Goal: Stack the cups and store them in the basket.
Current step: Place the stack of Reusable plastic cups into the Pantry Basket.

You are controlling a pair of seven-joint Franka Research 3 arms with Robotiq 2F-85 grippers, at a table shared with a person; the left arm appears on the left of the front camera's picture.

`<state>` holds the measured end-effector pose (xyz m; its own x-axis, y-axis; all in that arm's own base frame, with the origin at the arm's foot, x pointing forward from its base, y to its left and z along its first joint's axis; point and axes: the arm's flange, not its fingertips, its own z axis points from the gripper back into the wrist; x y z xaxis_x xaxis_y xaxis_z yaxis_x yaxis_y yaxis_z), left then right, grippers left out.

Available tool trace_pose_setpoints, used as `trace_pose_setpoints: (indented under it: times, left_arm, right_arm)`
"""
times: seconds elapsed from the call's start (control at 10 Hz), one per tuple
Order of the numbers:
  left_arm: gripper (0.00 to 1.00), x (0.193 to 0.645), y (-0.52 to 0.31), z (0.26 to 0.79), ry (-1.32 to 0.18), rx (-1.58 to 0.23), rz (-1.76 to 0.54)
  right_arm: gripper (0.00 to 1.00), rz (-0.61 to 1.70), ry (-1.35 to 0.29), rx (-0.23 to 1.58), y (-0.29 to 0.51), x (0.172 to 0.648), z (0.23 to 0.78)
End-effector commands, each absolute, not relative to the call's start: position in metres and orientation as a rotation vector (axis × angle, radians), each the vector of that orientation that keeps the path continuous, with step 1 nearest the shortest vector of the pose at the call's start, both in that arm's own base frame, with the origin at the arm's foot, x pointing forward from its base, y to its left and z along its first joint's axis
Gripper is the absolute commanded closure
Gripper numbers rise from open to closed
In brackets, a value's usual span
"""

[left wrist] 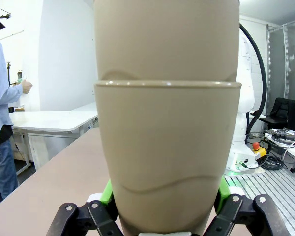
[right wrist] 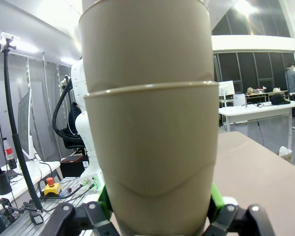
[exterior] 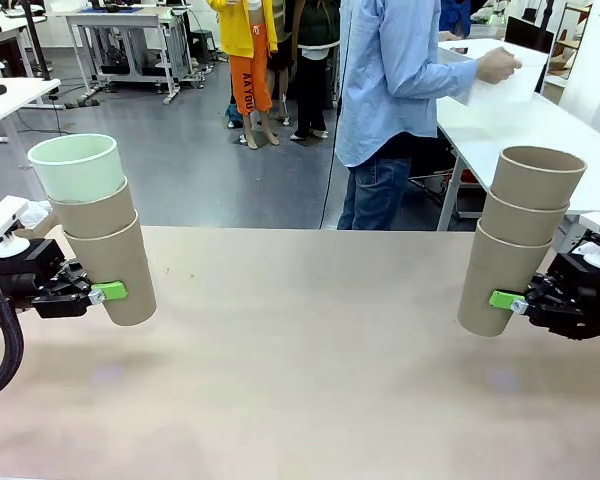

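The left gripper (left wrist: 164, 204) squeezes the bottom cup of the left stack (exterior: 100, 245), two brown with a mint cup (exterior: 77, 167) on top. The right gripper (exterior: 507, 300) squeezes the bottom of the right stack (exterior: 515, 250), three brown. Both stacks lean outward over the table (exterior: 310, 350). Only the bottom cups are held, so a fast swing could make the top ones slide out, I think. A person (exterior: 390, 80) far off touches something white (exterior: 502, 88); maybe the basket, I cannot tell.
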<state>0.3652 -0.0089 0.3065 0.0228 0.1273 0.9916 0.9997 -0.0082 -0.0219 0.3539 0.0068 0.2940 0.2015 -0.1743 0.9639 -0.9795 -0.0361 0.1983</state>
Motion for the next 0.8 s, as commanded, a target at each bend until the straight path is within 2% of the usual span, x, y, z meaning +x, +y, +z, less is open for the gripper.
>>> trace_pose_setpoints:
  times: [0.0,0.7]
  left_arm:
    - [0.14,0.3637,-0.0080,0.3111,-1.295,-1.320,-1.137]
    - [0.14,0.3637,-0.0080,0.3111,-1.295,-1.320,-1.137]
  right_arm:
    - [0.14,0.988,-1.177,1.442,0.0087,0.3546,0.2973]
    - [0.14,0.988,-1.177,1.442,0.0087,0.3546,0.2973]
